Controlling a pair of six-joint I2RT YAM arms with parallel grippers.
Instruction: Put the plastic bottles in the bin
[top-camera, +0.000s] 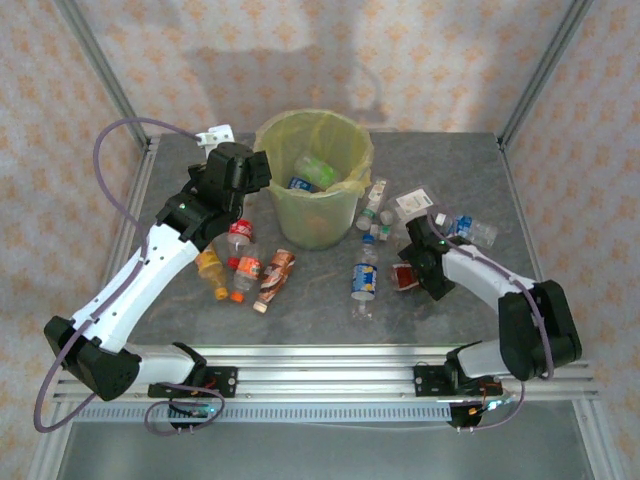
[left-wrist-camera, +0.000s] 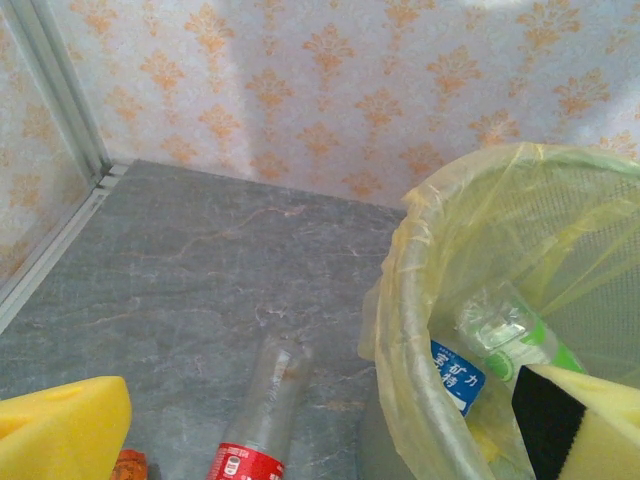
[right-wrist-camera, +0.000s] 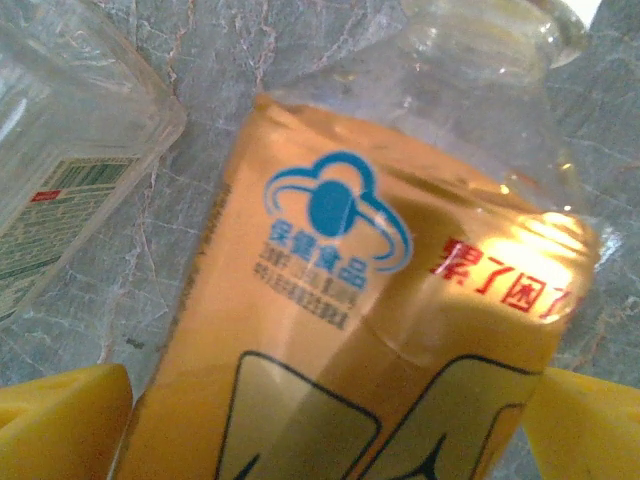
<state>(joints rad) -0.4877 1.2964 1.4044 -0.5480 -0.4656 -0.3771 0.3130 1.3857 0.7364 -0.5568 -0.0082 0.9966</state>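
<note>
Pale-green plastic, round: the bin (top-camera: 318, 222), lined with a translucent yellow bag over its rim, standing on the grey bench (top-camera: 460, 310).

Top view. Left pincer (top-camera: 262, 168) at the bin's left rim, jaws apart, empty. Nearer the arm bases than that pincer, four plastic bottles (top-camera: 243, 262) lie together, with red, orange and brown labels. Right pincer (top-camera: 408, 275) is low over an orange-labelled bottle (top-camera: 401, 279). A blue-labelled bottle (top-camera: 364, 280) lies just to its left, and clear crushed bottles (top-camera: 415, 205) lie beyond it.

Left wrist view. Yellow foam pads (left-wrist-camera: 60, 430) stand wide apart. The bin rim is to the pincer's right, with two binned bottles (left-wrist-camera: 500, 345) inside, one blue-labelled, one green. A red-labelled bottle (left-wrist-camera: 255, 430) lies on the bench between the pads.

Right wrist view. The orange-labelled bottle is clear and smooth above, its label bearing a blue cloud emblem and red characters. It lies between the parted pads; contact cannot be told. A clear square-sided bottle (right-wrist-camera: 70, 150) lies beyond one pad.
</note>
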